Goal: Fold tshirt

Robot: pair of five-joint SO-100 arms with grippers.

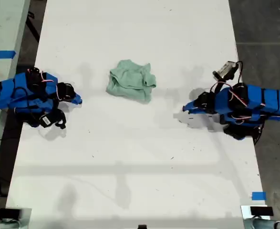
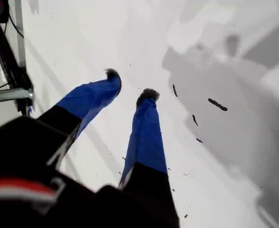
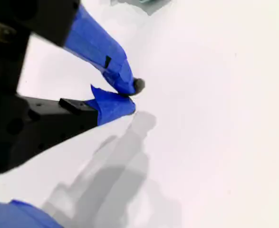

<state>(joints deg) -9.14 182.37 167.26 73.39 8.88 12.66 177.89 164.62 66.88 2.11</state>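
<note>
- In the exterior view, the near half of the white table [image 1: 140, 167] lies open and smooth. It carries only faint shadows and a few dark specks, and a scrap of blue tape [image 1: 258, 195] sits by its near right corner.
- Midway up that view, one blue arm [image 1: 30, 95] reaches in over the table's left edge and another blue arm [image 1: 244, 102] over its right edge. Both point inward with a wide gap between them. The wrist views do not settle which arm is which.
- The first gripper [image 2: 130, 84] has its blue, dark-tipped jaws spread moderately apart. It holds nothing and hangs over bare, speckled tabletop.
- The second gripper [image 3: 129, 90] has its blue jaw tips pressed together with nothing between them.
- The tshirt [image 1: 130, 80] lies just beyond the line between the arms, near the table's middle. It is a crumpled, soft mint-green heap, well apart from both grippers, and only its edge [image 3: 146, 4] shows in the second wrist view.
- Beyond it, the far tabletop is plain white up to the frame's edge.
</note>
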